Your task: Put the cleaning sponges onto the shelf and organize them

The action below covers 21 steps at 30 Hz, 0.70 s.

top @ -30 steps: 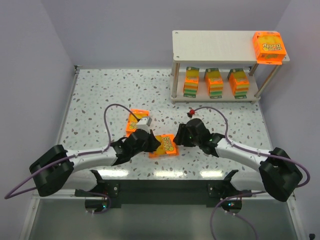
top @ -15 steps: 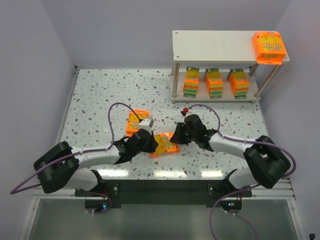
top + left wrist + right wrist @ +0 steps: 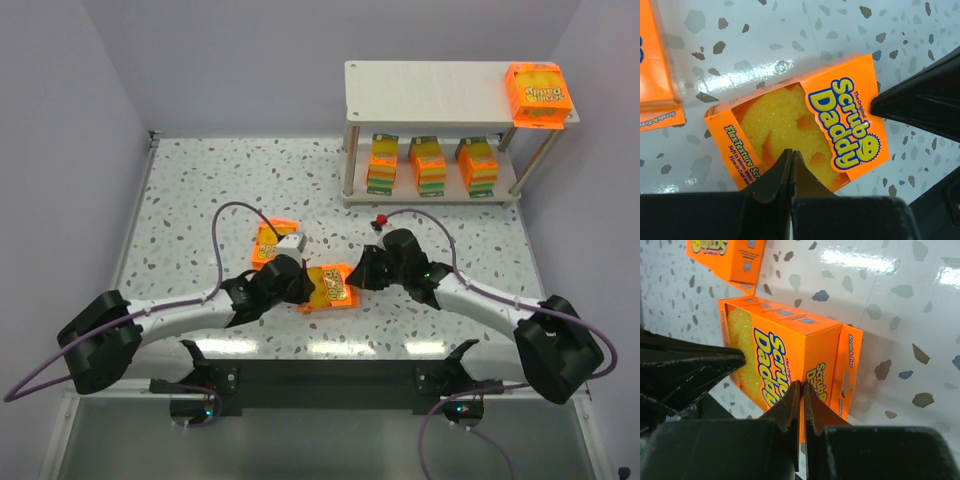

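Locate sponge pack flat on table, in front of shelf, well apart from it. Note left pincer and right pincer both drawn together, tips at opposite pack ends. Spread one pincer, straddle pack squarely, clamp firmly before lifting toward shelf.

**A robotics lab test cell**

Plain lavender-grey walls close in a speckled bench on three sides, forming a bare, purpose-built enclosure. The left arm and the right arm, both white and black, are mounted on a black rail at the near edge. Purple cables loop loosely from them. A small pale shelf at the far right holds retail sponge packs, still boxed. Overhead lighting glares off the glossy bench surface.
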Motion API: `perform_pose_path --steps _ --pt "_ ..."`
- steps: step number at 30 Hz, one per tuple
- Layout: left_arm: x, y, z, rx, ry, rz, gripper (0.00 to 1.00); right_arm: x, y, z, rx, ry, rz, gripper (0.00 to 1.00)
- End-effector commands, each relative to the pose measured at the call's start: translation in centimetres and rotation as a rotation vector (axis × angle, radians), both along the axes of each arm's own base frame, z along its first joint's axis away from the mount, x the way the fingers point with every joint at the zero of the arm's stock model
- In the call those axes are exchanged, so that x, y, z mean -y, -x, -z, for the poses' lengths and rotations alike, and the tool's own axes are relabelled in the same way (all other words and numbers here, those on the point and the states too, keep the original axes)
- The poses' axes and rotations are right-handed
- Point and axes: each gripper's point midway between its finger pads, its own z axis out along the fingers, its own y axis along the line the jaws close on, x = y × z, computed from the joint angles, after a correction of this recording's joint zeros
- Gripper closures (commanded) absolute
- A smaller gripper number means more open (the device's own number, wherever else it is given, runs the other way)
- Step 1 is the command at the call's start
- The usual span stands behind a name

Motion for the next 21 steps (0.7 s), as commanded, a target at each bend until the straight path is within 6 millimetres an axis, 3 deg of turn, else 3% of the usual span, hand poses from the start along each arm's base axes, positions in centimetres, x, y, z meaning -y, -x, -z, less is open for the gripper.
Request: perform_pose_path --steps 1,3,5,7,9,11,12,14,17,19,21 --pt "-0.5 -1.4 -4.2 0.077 0.003 -0.049 1.00 -0.5 1.5 -2.8 -0.004 -0.076 -0.045 1.00" --pt "-1.6 -1.6 -5.7 0.100 -0.006 -0.096 1.00 0.1 1.7 -3.3 0.000 -0.072 -0.020 1.00" --pt "-2.5 -2.3 -8.4 0.153 0.018 -0.151 0.94 0.8 1.5 -4.7 0.031 -0.087 0.016 1.00" --pt "-3.7 -2.3 -9.9 0.175 0.018 -0.196 0.90 1.2 1.4 -5.8 0.042 -0.103 0.043 1.00" --pt "-5.4 -2.3 -12.0 0.218 0.039 -0.255 0.78 1.7 1.4 -6.6 0.051 -0.106 0.062 1.00" --pt "-7.1 -2.4 -14.8 0.271 0.085 -0.316 0.73 2.0 1.4 -7.4 0.046 -0.109 0.076 1.00" --pt "-7.9 -2.1 -15.2 0.275 0.082 -0.335 0.67 2.2 1.3 -8.1 0.058 -0.122 0.088 1.00" --pt "-9.5 -1.9 -17.3 0.313 0.129 -0.390 0.64 2.3 0.9 -9.6 0.071 -0.157 0.114 1.00" --pt "-11.3 -1.2 -18.7 0.343 0.168 -0.427 0.62 2.7 -0.3 -13.8 0.139 -0.257 0.177 1.00" --pt "-11.9 -0.9 -18.4 0.344 0.167 -0.435 0.62 3.1 -1.4 -18.2 0.217 -0.363 0.236 1.00" --pt "-12.1 -0.6 -17.9 0.336 0.169 -0.435 0.64 3.7 -2.2 -21.0 0.264 -0.421 0.285 1.00"
